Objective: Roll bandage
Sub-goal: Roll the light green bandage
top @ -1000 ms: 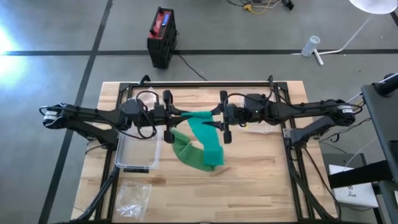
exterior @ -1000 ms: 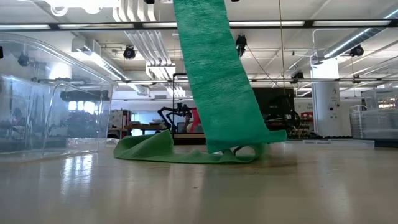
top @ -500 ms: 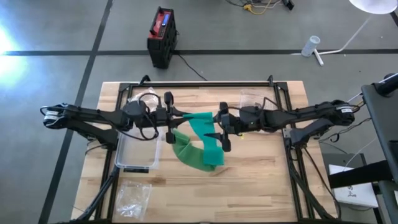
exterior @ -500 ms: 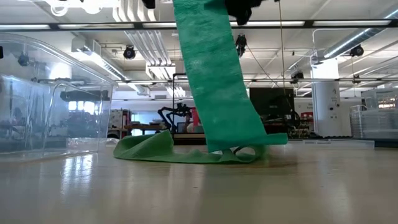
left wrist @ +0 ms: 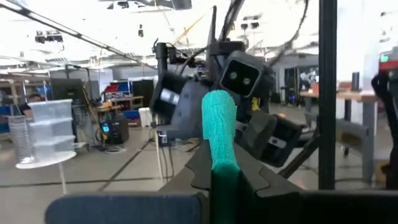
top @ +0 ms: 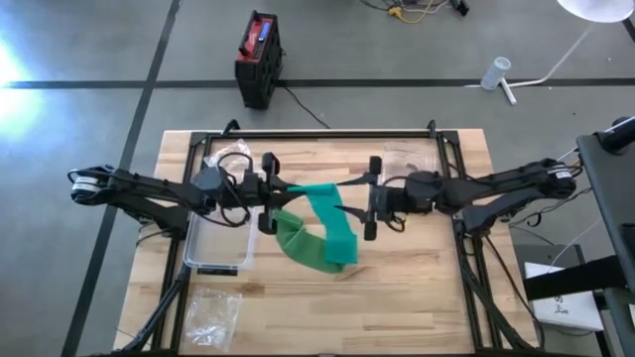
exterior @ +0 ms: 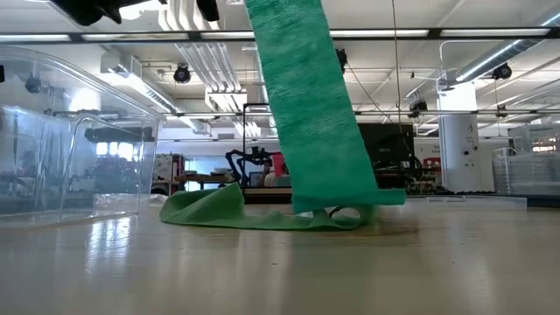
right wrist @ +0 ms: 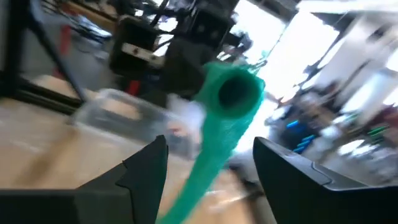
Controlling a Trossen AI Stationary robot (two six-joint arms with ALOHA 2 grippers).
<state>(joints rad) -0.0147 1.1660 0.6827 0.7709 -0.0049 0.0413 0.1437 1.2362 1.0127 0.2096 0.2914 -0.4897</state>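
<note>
the left gripper point(top: 270, 192) is pinching the rolled end of the green bandage point(top: 322, 223) above the table's middle, its tail lying on the wood. the right gripper point(top: 370, 197) is waiting beside it, fingers apart. i think it should be turning slowly, keeping the strip tight and straight.

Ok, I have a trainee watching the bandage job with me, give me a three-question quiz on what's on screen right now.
1. True or false: the left gripper is shut on the rolled end of the green bandage.
2. Where does the loose part of the bandage end up?
A. Inside the clear plastic bin
B. Hanging down to a folded heap on the table
C. Draped over the right arm
3. Fill in: the right gripper stands ____, just off the roll, not touching it.

Key
1. True: the left wrist view shows the roll clamped between its fingers.
2. B.
3. Open.
</note>
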